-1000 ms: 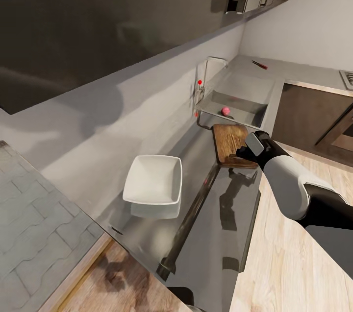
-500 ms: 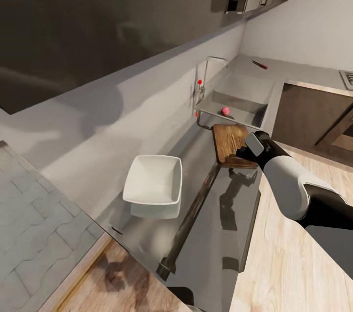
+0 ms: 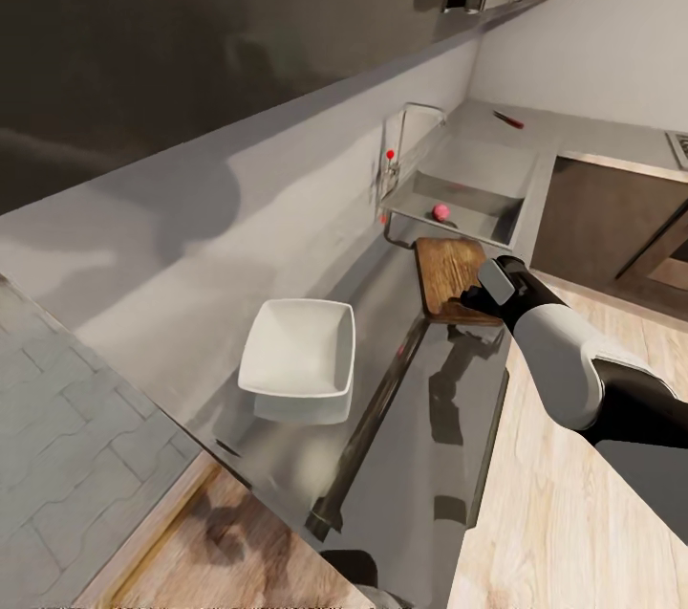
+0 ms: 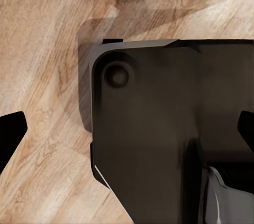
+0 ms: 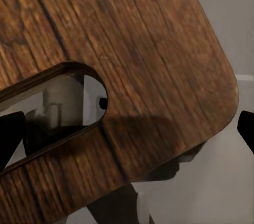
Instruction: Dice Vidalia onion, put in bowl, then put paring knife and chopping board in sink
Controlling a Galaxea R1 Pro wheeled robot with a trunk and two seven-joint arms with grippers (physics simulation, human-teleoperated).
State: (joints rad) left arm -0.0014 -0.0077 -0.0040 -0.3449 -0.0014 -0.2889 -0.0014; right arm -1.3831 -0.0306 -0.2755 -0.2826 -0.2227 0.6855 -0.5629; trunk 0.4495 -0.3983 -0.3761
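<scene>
- The board lay on the countertop, at 6 o'clock of the sink.
- The right gripper sat at its near end, fingers wide.
- Stiff, flat wood: I judged the slot end the best hold.
- The left gripper's fingers stood wide over floor.

board: dark brown, streaked wood grain
bowl: glossy white
onion: pinkish red
sink: grey steel
tap knob: red
knife: reddish handle, pale blade
countertop: grey, mirror-like
floor: light wood planks
right arm: white shell, black joints
</scene>
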